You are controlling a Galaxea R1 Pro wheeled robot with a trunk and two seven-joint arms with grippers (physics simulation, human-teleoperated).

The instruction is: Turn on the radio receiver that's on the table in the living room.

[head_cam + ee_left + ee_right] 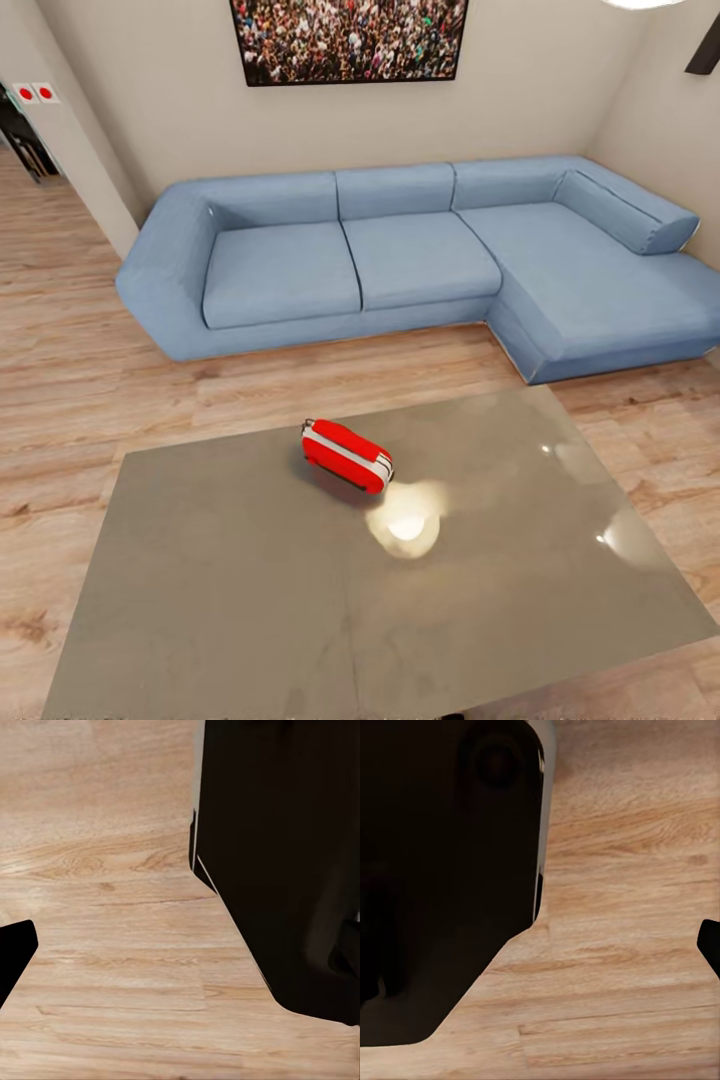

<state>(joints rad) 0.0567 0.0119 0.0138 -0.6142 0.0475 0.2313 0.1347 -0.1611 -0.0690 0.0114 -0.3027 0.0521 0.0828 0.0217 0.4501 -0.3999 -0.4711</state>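
Observation:
The red radio receiver (347, 456), with its white band, lies on its side on the glossy grey table (230, 600), a little beyond the top's middle. Nothing touches it. In the left wrist view one black fingertip (13, 952) of my left gripper (180, 960) sits at the picture's edge over the wooden floor. The right gripper (540, 945) likewise shows one fingertip (711, 945) at the edge. Both stand open with nothing between the fingers. Each gripper's other finger is lost against my dark body.
A light-blue L-shaped sofa (400, 260) runs along the far wall under a crowd picture (350, 40). Wooden floor (90, 380) separates it from the table. A wall corner with two red-dotted plates (35, 93) stands far left. A lamp's glare (405, 522) shines on the tabletop.

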